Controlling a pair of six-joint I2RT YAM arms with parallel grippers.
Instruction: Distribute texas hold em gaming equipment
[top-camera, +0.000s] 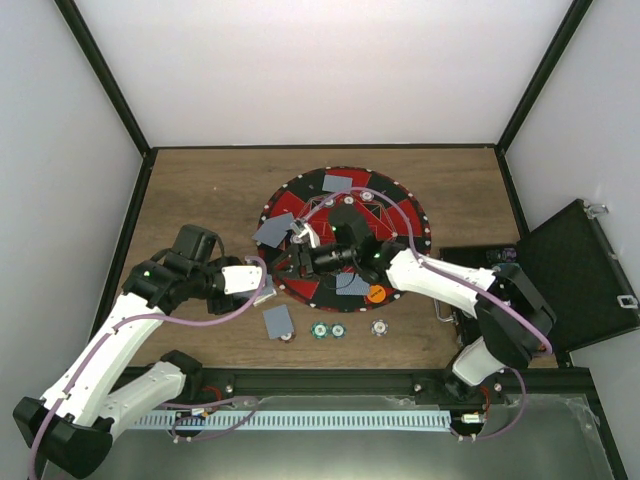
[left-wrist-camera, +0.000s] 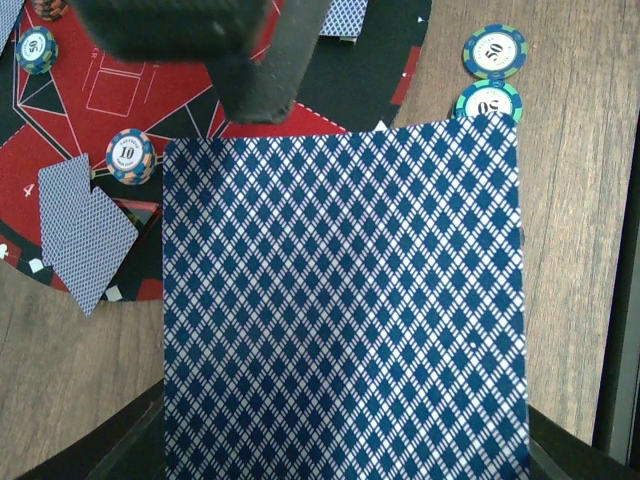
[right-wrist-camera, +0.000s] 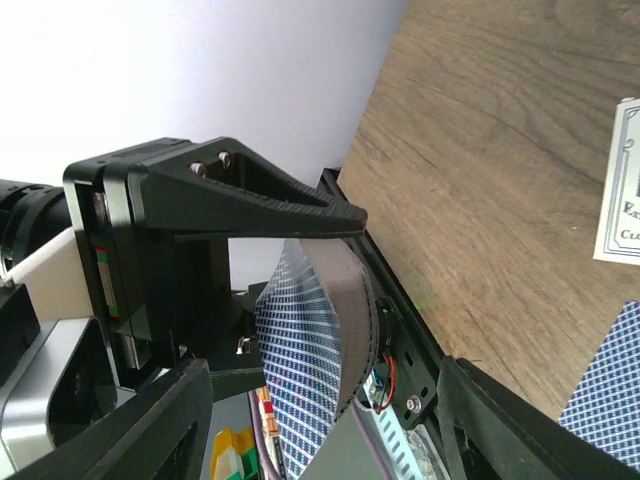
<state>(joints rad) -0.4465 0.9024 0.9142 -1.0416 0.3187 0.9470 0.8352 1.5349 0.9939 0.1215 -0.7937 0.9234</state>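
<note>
Nearest, the left tool (top-camera: 262, 287) is clamped on a bowed deck of cards over the bench (top-camera: 200, 190), at the rim of the mat (top-camera: 400, 215). Beyond, the right tool (top-camera: 295, 250) gapes. Best, I'd say, to flatten the deck before letting go.

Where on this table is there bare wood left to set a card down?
Bare wooden tabletop lies far left, between the round red-and-black mat and the left wall, and far right, between mat and open black case. Crowded: the near strip before the mat, with a grey-blue-backed card and striped poker chips.
</note>
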